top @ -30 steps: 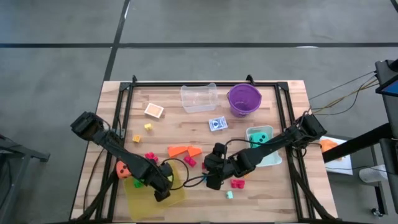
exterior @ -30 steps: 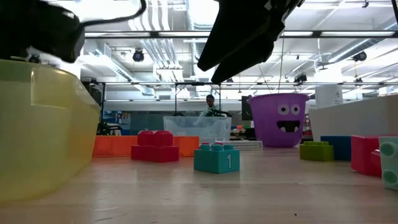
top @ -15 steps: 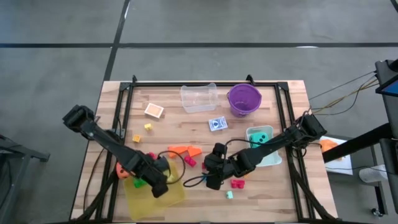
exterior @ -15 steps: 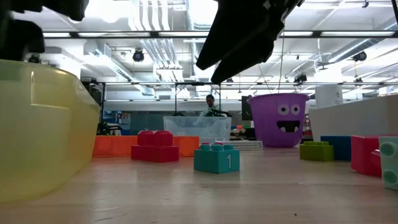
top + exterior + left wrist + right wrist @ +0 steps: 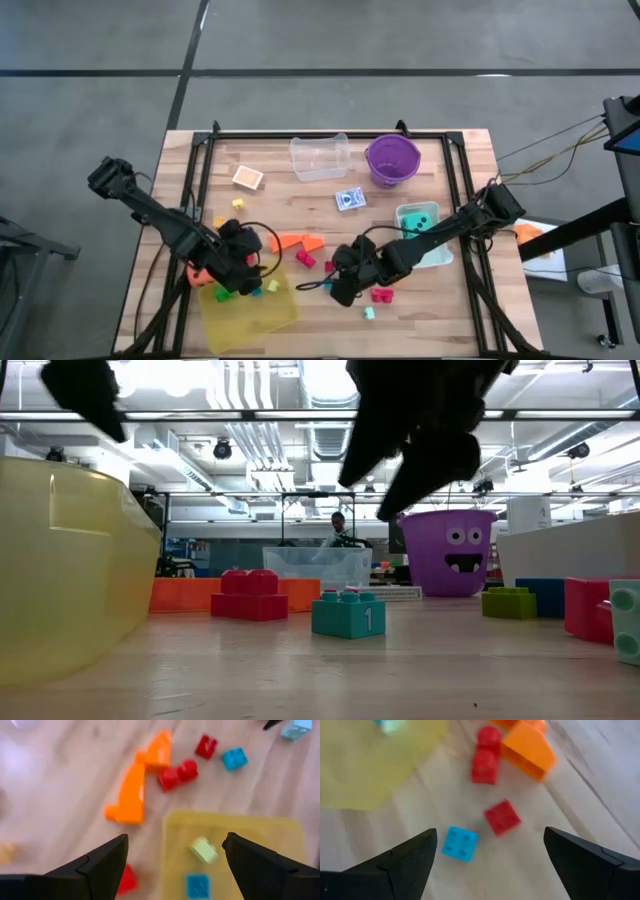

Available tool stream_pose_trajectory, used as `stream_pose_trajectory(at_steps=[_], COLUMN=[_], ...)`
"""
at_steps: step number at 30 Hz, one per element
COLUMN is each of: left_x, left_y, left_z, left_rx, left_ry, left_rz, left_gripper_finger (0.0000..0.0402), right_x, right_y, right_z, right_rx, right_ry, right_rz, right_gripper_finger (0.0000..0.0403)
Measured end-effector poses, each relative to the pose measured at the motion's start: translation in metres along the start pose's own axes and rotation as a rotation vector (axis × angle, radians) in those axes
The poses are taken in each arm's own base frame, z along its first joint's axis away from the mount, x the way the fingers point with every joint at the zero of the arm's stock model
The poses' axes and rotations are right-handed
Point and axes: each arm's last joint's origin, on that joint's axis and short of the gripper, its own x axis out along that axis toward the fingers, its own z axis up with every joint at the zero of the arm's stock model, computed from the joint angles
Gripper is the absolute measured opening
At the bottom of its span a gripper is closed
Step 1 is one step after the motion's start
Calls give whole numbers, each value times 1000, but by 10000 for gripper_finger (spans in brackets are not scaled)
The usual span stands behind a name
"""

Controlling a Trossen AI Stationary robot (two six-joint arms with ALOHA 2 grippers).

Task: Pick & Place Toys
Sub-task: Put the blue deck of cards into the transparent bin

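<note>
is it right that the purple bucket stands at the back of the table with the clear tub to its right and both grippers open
Not quite: in the high view the clear tub stands to the left of the purple bucket, not its right. The left gripper and right gripper are indeed open.

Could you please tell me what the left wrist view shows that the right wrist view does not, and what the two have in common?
Only the left wrist view shows the open left gripper, framing bricks lying in the flat translucent yellow tray: a pale green plastic brick and a blue plastic brick.

Only the right wrist view shows the open right gripper, hanging over bare wood near a small blue brick and a small red brick.

Both show part of the yellow tray, the orange plastic wedge pieces, a double red brick and the wooden table.
</note>
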Motion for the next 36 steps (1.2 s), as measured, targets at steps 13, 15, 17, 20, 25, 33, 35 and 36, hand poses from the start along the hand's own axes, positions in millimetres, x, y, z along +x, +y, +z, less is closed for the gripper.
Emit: stream_pose_trajectory(at_steps=[13,15,17,20,25,33,35,36], left_x=[26,29,28,24,16,15,15,15], left_y=[18,22,25,28,32,32,32,32], left_z=[-17,-18,-17,-14,-12,-13,-13,-13], left_rx=[6,34,46,45,57,95,105,111], left_ry=[-128,-113,-111,-123,-140,-136,-135,-135], left_rz=[212,226,227,213,188,191,191,192], left_gripper_finger=[326,326,326,326,326,326,326,326], right_x=[16,18,21,26,34,41,42,41], right_y=[-61,-68,-76,-95,-129,-178,-183,-185], right_z=[31,40,47,58,78,100,102,103], right_rx=[86,-99,-301,-510,-574,-427,-467,-487], right_ry=[116,135,156,205,271,340,344,346], right_rz=[-283,-275,-282,-302,-276,-166,-159,-155], right_gripper_finger=[363,363,363,363,363,363,363,363])
